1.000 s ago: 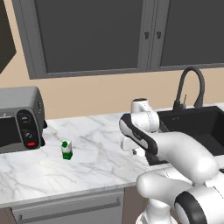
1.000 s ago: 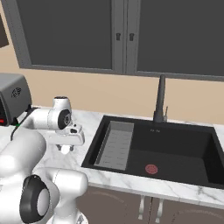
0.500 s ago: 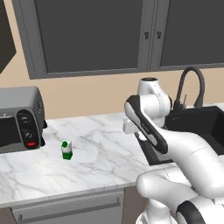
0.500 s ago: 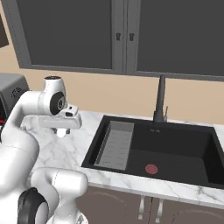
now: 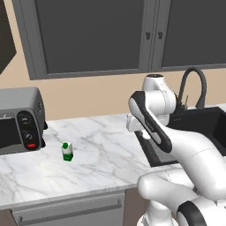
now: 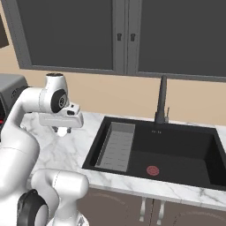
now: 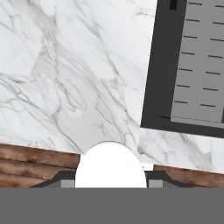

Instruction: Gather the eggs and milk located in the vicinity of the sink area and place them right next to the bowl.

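A white rounded egg [image 7: 110, 162] sits between my gripper's [image 7: 110, 181] fingertips, which are shut on it. In the right base view the gripper [image 6: 62, 129] hangs above the marble counter, left of the black sink [image 6: 185, 148], with the egg [image 6: 63, 131] showing under the hand. The milk [image 5: 67, 151], a small white carton with a green top, stands upright on the counter to the left, well apart from the hand. The sink's edge [image 7: 155, 87] lies just right of the hand's line of sight. The bowl is out of view.
A grey toaster oven [image 5: 17, 119] stands at the counter's far left. A ribbed grey rack [image 6: 116, 144] fills the sink's left part, and a flat red round thing [image 6: 152, 170] lies on its floor. The black faucet [image 6: 162, 99] rises behind the sink. Dark cabinets hang overhead.
The arm has lifted the hand from low on the counter beside the sink to well above it, carrying the egg. The milk has stayed in place.
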You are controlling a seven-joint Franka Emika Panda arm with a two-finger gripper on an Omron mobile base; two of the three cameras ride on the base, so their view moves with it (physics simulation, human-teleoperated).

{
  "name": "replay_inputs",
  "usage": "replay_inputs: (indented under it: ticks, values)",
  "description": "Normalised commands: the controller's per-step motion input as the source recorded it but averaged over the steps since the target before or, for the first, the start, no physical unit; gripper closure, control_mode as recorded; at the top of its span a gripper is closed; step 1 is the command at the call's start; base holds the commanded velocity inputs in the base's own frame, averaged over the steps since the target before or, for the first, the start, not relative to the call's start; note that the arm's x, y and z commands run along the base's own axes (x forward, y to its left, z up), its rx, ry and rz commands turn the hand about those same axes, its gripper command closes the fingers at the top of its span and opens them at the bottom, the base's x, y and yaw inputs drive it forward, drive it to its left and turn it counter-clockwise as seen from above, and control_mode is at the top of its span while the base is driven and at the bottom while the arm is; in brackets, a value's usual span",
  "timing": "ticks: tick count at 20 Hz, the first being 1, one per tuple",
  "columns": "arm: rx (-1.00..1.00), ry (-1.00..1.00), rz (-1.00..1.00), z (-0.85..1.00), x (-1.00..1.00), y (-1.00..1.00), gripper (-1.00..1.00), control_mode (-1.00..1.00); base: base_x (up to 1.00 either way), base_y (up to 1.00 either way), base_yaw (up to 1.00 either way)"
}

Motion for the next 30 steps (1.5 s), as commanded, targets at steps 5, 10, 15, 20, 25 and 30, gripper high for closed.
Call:
replay_inputs:
  ticks: [5,10,15,20,25,30]
  values:
    - [0.0,0.0,0.0,0.0,0.0,0.0,1.0,1.0,-0.12,0.0,0.0]
    - [0.0,0.0,0.0,0.0,0.0,0.0,1.0,1.0,-0.85,-0.16,0.0]
    - [0.0,0.0,0.0,0.0,0.0,0.0,1.0,1.0,-0.56,-0.91,0.0]
    - [0.0,0.0,0.0,0.0,0.0,0.0,1.0,1.0,-0.14,-1.0,-0.05]
    - [0.0,0.0,0.0,0.0,0.0,0.0,1.0,1.0,0.13,-1.0,-0.34]
    - [0.0,0.0,0.0,0.0,0.0,0.0,1.0,1.0,0.18,-1.0,-0.21]
